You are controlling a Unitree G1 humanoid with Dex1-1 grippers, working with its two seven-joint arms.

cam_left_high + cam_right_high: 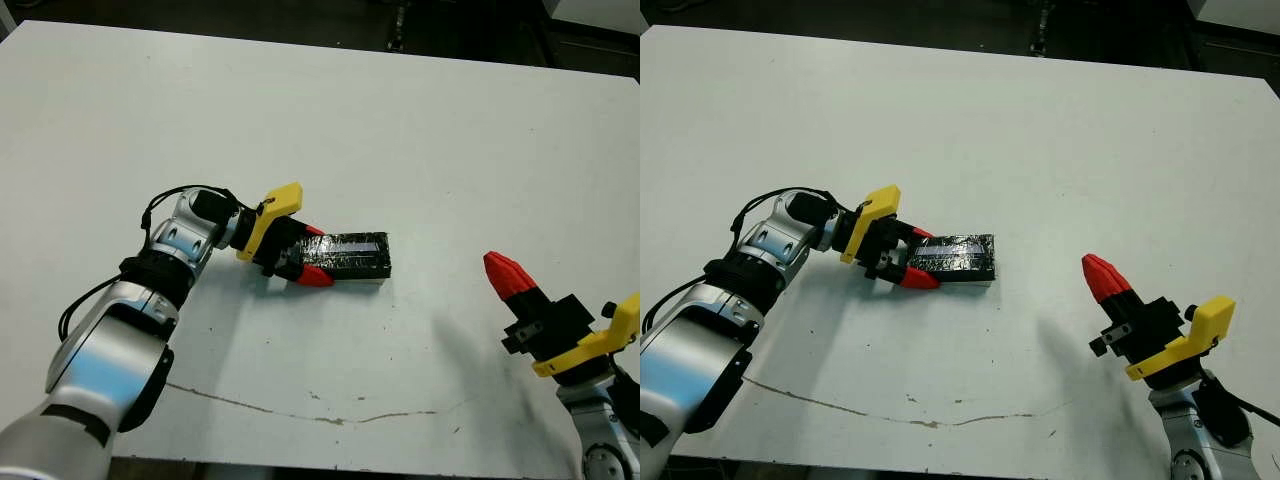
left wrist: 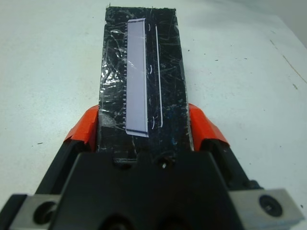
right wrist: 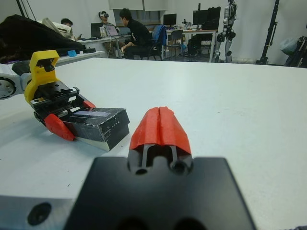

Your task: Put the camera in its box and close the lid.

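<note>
The box point(image 1: 362, 270) lies near the middle of the white table with the black crinkly lid point(image 1: 352, 246) flat on top of it. A pale strip runs along the lid point(image 2: 144, 57). My left gripper point(image 1: 316, 254) is shut on the box's near end, with one red finger point(image 2: 84, 129) pressed to each long side. The camera is hidden from every view. My right gripper point(image 1: 500, 268) hovers low at the table's front right, shut and holding nothing, well apart from the box point(image 3: 98, 127).
A thin dark crack line point(image 1: 300, 410) runs across the table point(image 1: 450, 150) near its front edge. In the right wrist view, people point(image 3: 132, 31) sit at desks with monitors beyond the far edge.
</note>
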